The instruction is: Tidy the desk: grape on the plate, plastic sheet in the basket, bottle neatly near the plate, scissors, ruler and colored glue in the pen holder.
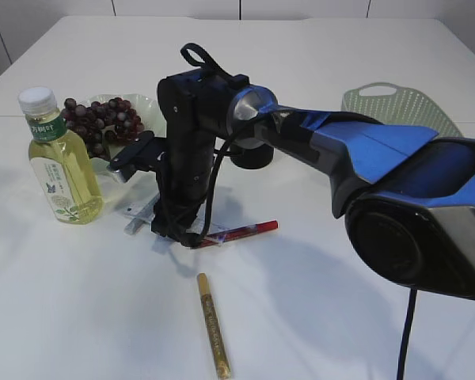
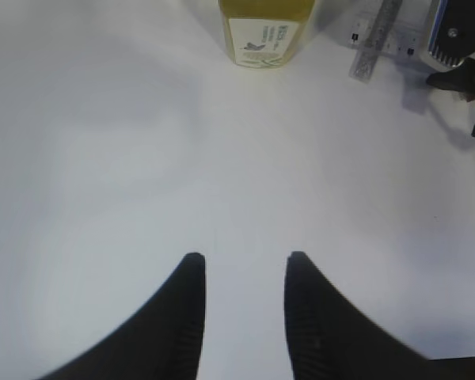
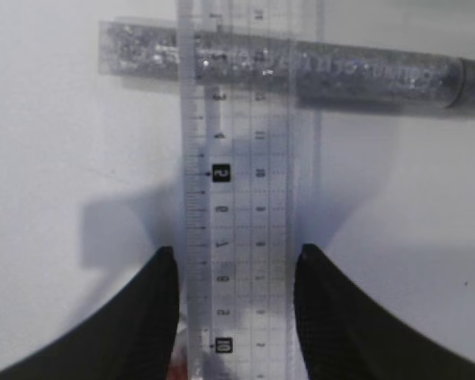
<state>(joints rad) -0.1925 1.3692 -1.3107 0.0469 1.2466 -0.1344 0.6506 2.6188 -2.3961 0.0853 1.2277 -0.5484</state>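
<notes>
My right gripper (image 3: pixel 236 257) points down, its fingers closed on the edges of a clear ruler (image 3: pixel 237 174) that lies on the table. A silver glitter glue pen (image 3: pixel 277 67) lies across under the ruler's far part. In the exterior view this gripper (image 1: pixel 174 226) is low at centre left, over the ruler (image 1: pixel 138 212). A red glue pen (image 1: pixel 241 232) and a gold glue pen (image 1: pixel 212 324) lie nearby. The bottle (image 1: pixel 59 158) stands upright beside the plate (image 1: pixel 146 107) holding grapes (image 1: pixel 103 123). My left gripper (image 2: pixel 241 261) is open and empty over bare table. Scissors are out of view.
A green basket (image 1: pixel 400 107) sits at the back right. A black pen holder (image 1: pixel 253 156) is mostly hidden behind my right arm. The left wrist view shows the bottle's base (image 2: pixel 265 32) and the ruler (image 2: pixel 376 39) ahead.
</notes>
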